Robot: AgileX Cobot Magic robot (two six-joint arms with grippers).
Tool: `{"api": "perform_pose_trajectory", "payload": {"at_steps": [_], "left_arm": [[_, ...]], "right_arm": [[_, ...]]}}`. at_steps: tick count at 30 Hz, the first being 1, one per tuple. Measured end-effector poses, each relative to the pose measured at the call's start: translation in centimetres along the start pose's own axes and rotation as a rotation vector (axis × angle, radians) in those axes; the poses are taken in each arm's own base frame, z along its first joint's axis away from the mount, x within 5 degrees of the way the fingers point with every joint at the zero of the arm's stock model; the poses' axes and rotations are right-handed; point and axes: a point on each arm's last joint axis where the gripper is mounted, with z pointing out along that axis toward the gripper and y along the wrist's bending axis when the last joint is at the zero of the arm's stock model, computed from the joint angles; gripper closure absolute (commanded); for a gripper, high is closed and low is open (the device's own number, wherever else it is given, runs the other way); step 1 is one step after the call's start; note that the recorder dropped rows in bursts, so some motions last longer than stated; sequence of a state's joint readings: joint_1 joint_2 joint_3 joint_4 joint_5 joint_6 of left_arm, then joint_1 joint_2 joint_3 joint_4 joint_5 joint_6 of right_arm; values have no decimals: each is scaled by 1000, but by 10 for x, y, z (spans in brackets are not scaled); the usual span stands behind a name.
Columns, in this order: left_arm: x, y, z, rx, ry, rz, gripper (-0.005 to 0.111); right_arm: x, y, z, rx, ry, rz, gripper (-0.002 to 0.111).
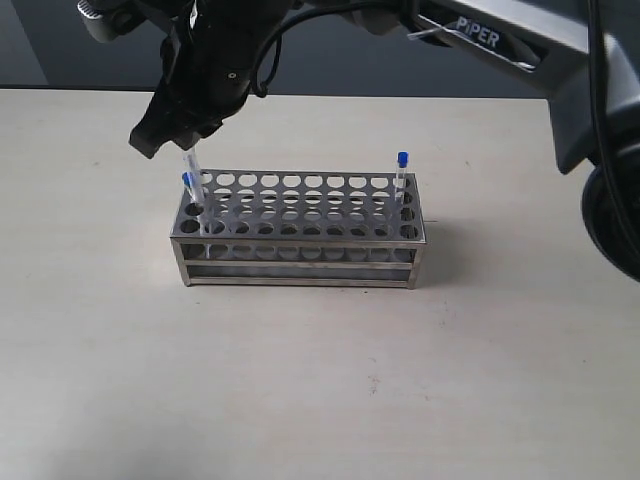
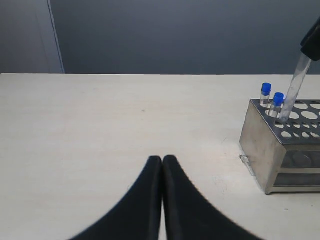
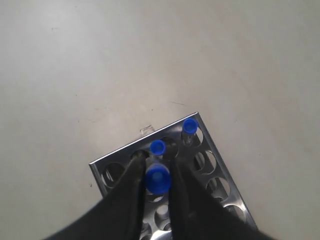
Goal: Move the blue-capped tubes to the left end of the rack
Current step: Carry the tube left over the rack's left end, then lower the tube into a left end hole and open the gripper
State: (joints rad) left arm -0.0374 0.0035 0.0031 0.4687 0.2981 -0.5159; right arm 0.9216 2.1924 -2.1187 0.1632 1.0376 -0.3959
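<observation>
The steel rack stands mid-table. My right gripper reaches across to the rack's left end and is shut on a blue-capped tube. The tube's clear body hangs tilted, with its lower tip at a hole in the top plate. Two more blue-capped tubes stand in the left-end holes beside it. Another blue-capped tube stands at the right end. My left gripper is shut with nothing in it, low over bare table and well off from the rack.
The right arm's black links stretch over the rack from the upper right. The table's far edge meets a dark wall behind the rack.
</observation>
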Motion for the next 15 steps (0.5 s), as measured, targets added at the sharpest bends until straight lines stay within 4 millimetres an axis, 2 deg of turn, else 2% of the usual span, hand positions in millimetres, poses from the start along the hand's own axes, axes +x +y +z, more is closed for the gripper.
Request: {"api": "perform_pose_trajectory", "payload": {"at_steps": [15], "left_arm": [[0, 0, 0, 0, 0, 0, 106]], "right_arm": [[0, 3, 0, -38, 0, -22, 109]]}}
